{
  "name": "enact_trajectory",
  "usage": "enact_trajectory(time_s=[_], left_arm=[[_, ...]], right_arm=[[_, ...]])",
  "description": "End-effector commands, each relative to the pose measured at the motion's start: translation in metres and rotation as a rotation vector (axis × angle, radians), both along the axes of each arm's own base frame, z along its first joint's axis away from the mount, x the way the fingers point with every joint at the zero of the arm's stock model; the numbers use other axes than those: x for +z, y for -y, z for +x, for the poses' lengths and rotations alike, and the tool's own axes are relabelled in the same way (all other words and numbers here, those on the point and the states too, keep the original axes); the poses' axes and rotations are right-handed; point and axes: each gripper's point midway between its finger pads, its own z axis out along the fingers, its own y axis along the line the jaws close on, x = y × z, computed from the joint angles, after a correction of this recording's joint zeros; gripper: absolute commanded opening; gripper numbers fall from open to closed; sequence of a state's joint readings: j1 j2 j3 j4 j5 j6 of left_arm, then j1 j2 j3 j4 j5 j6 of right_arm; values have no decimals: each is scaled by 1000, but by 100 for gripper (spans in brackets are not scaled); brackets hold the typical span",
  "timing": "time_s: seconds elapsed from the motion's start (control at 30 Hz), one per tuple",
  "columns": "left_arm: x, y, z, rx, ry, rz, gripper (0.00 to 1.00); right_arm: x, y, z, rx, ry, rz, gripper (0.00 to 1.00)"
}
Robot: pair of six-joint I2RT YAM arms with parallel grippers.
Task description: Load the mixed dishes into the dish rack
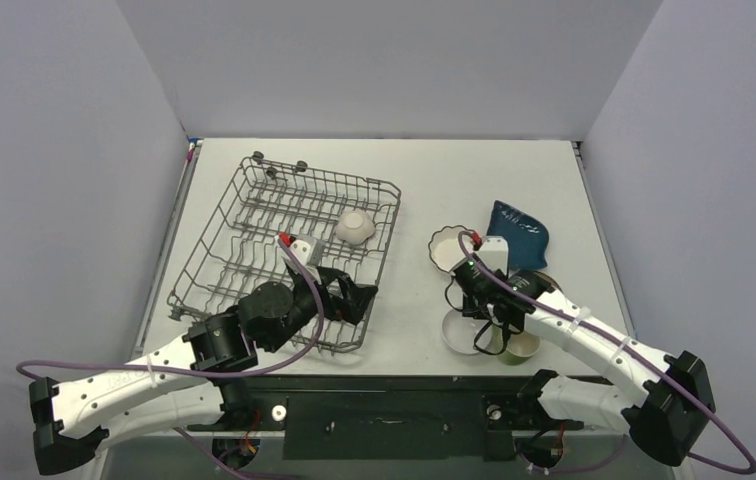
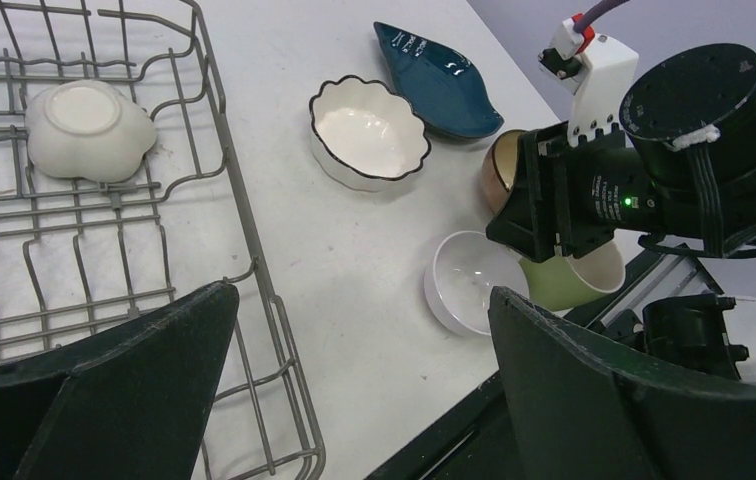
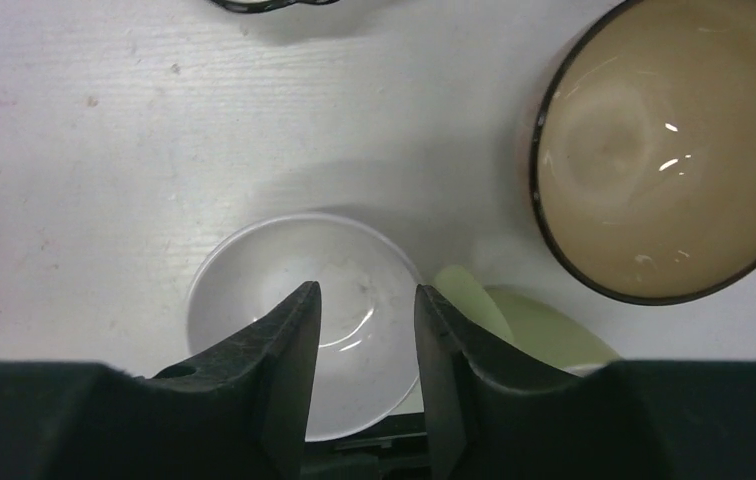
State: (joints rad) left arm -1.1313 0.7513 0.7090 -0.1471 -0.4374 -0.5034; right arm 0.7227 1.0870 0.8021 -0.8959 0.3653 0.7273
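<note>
Your left fingers [image 2: 134,390] gape wide and empty over the dish rack [image 2: 244,232]. Your right fingers [image 3: 274,370] stand narrowly apart over the plain white bowl [image 3: 254,290]; they do not grip it.

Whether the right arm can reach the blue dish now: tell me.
Probably yes: the blue dish lies uncovered beyond the brown bowl, though the right gripper hangs over the plain white bowl.
</note>
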Motion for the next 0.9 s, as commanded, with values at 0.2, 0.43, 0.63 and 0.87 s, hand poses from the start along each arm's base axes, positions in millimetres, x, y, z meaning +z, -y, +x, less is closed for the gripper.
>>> enact_trajectory(time_s=[0.2,0.43,0.63,0.87], left_arm=[[7,-4,2,10,-20,-51,96],[4,-8,6,43,-64,-71,96],[-1,-16,13,87,-113,-56,96],[-4,-33,21,154,-133,-56,96]], right_arm=[[-3,-59,-14,159,-2,79,43],[-10,-86,-13,267,20,17,45],[-26,-95,-20,336,10,-84,38],[-42,-92,-23,349,22,-148,31]])
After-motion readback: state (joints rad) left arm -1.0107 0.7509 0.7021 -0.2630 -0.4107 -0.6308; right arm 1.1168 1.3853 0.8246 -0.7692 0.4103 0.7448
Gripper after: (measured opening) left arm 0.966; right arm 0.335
